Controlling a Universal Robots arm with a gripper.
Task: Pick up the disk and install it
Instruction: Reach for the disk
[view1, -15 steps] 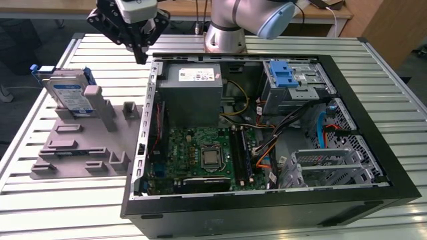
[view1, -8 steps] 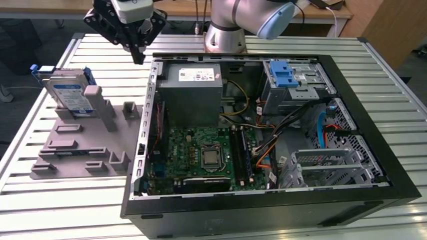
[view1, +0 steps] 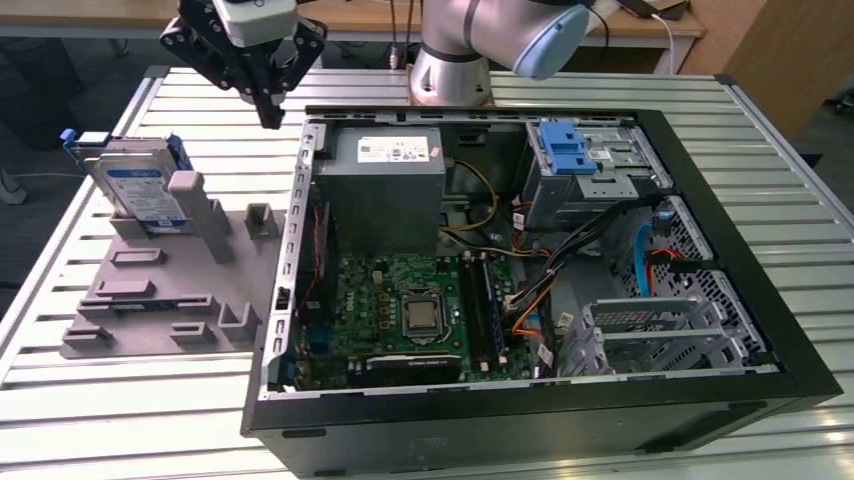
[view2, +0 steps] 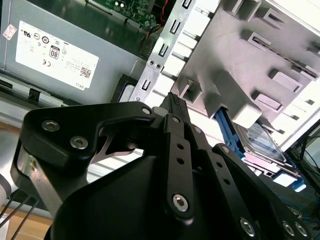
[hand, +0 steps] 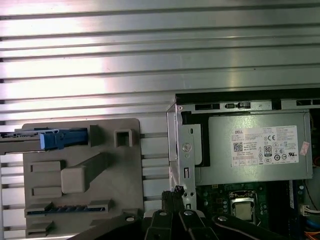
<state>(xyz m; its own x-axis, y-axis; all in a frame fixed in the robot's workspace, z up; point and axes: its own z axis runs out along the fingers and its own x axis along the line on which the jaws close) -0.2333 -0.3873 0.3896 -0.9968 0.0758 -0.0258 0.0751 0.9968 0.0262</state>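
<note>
Operator: Trouble from here, where would you expect it?

Observer: At the disk (view1: 140, 185). It stands on edge in a slot of the grey holder (view1: 160, 290) on the table (view1: 107, 420), at the exterior view's left. Only that slot seems to steady it. A claw arriving off-centre or tilted would, I judge, knock its top edge and lean it over or lever it out.

Operator: And the claw (view1: 271, 118) itself?

Observer: Closed on nothing. The two fingers are pressed tip to tip, with no gap between them, and both wrist views show the same. It hangs in the air, touching nothing, above the strip of table between the holder and the computer case (view1: 534, 430). It is higher than the disk, toward the exterior view's right of it, and well apart.

Operator: So the closed fingers are a hazard too?

Observer: I think so. Closed like that, they cannot straddle the disk. Brought down as they are, they would strike its edge rather than grip it.

Operator: Anything else?

Observer: The case wall is just beside the fingers, so a sideways drift could clip its rim. Inside, loose cables (view1: 534, 262) lie near the drive cage (view1: 587, 170), and my guess is they could snag a carried disk.
</note>
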